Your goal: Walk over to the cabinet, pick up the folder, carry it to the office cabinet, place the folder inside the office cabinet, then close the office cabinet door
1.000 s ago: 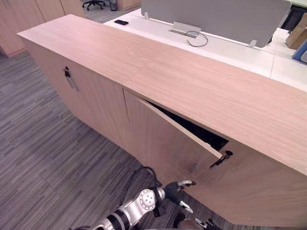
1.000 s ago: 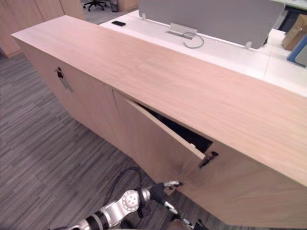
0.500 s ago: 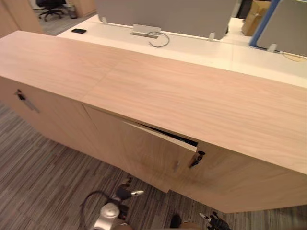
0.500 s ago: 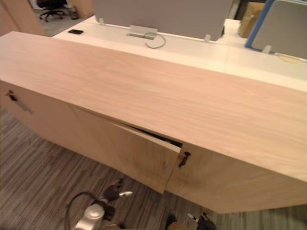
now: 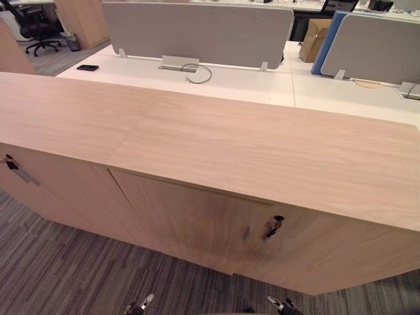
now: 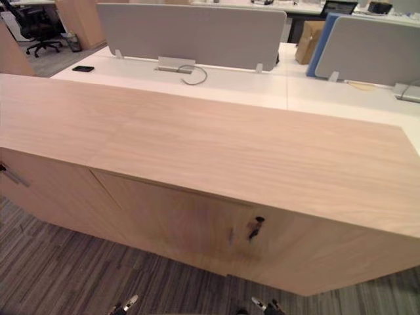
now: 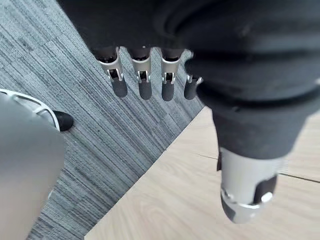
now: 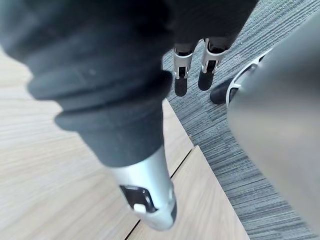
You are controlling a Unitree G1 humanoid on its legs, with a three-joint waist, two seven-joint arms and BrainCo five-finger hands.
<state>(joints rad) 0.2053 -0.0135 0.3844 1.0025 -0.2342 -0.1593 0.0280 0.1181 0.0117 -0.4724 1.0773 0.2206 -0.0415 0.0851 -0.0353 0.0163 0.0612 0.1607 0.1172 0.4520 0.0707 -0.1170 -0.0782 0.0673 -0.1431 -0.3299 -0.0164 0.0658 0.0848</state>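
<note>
Wood cabinet door [image 5: 190, 216] flush shut, key [image 5: 274, 226] in lock, just ahead of left hand [image 7: 144, 82] and right hand [image 8: 206, 70]. We see both with fingers straight, holding nothing, over carpet [image 7: 100, 135].

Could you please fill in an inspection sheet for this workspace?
Surface: cabinet top, light wood, nothing seen on it.
Job's things: office cabinet door shut, key in its lock.
Clutter: black phone on the white desk.
Robot hands: left robot hand and right robot hand low over the carpet, fingers straight, holding nothing.
Cables: grey cable looped on the white desk.
Surroundings: grey dividers, office chair, cardboard box.
</note>
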